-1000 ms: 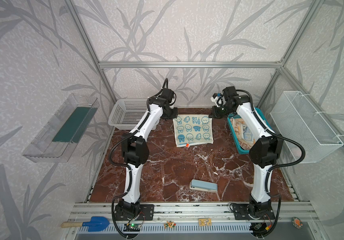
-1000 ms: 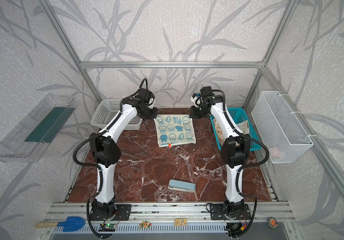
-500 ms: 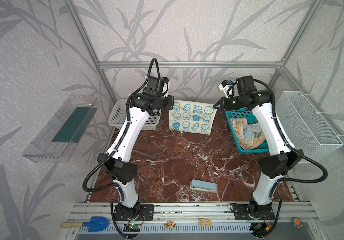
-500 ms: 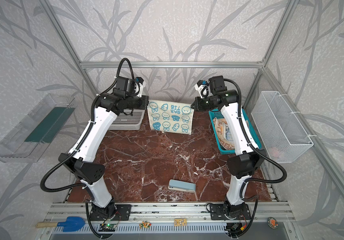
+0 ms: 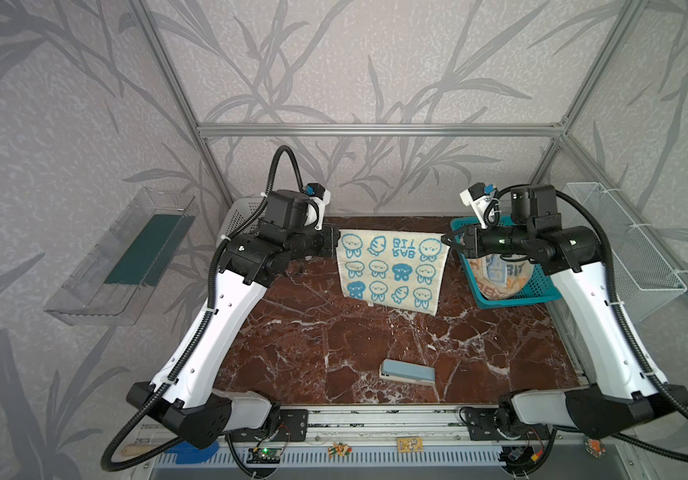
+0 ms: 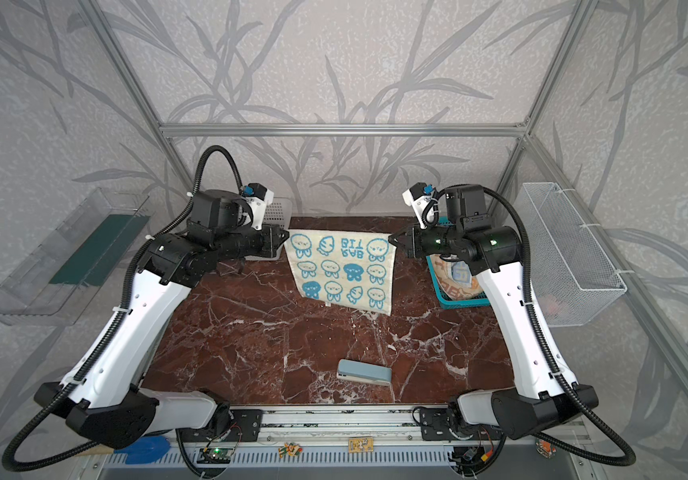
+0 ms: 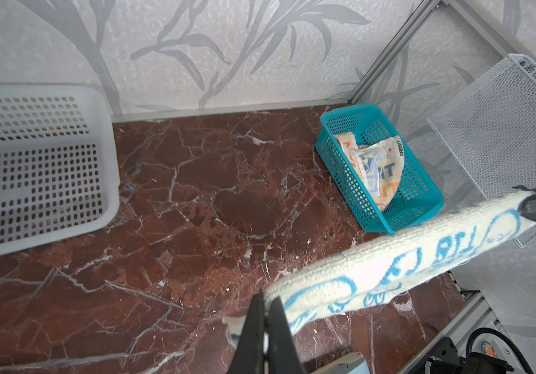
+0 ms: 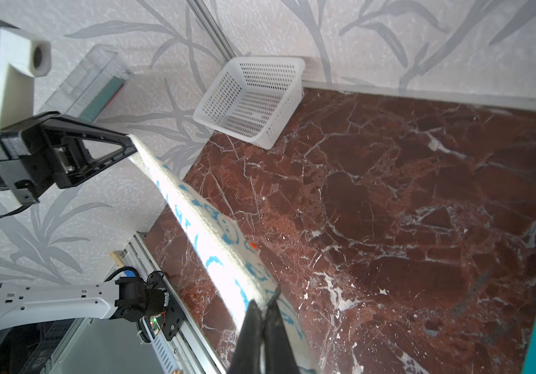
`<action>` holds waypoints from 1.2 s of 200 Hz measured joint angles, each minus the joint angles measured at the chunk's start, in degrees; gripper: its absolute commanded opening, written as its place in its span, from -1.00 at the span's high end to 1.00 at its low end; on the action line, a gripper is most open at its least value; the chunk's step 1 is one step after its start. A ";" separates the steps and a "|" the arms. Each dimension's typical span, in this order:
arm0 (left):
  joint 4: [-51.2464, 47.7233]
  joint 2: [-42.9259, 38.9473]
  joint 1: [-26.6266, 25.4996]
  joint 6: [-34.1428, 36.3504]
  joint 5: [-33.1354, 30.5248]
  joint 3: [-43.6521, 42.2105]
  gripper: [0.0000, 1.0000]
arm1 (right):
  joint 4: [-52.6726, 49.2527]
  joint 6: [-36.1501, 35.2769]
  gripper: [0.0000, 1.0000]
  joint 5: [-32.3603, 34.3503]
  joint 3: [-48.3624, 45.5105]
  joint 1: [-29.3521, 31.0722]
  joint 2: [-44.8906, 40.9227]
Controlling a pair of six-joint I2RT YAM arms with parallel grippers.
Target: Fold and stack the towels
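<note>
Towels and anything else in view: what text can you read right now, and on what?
"BIT", with a flipped "RAB" beneath: cream-and-blue towel, held between left gripper and right gripper.
"RABBIT": hem of the lettered towel in the teal basket.
"BIT": large letters on that same towel, in a top view.
Small yellow circuit board: too small to read.
</note>
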 measured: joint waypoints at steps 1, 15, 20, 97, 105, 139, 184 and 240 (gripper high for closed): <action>0.02 0.07 0.02 -0.02 0.00 -0.15 1.00 | 0.02 0.15 1.00 0.07 -0.20 -0.07 0.31; 0.74 3.19 0.92 -0.66 0.55 -1.88 1.00 | 0.59 1.05 1.00 0.74 -1.66 -0.70 4.98; 1.09 5.05 1.33 -0.87 0.72 -2.23 1.00 | 0.92 1.49 1.00 1.03 -2.08 -0.83 7.06; 1.07 47.52 6.56 -1.68 4.15 14.53 1.00 | 2.08 1.40 1.00 5.73 5.35 -1.40 39.30; 0.37 50.60 6.71 -1.38 4.09 17.90 1.00 | 2.05 1.20 1.00 6.19 7.10 -1.44 41.11; -1.31 56.37 7.15 0.07 3.91 26.95 1.00 | 0.83 -0.04 1.00 8.35 15.34 -1.77 46.40; 0.39 54.77 7.39 1.40 4.44 24.15 1.00 | 0.68 -0.83 1.00 9.09 16.55 -1.86 47.54; 4.22 47.06 6.95 2.08 6.47 9.49 1.00 | 3.82 -0.76 1.00 7.76 3.72 -1.70 44.61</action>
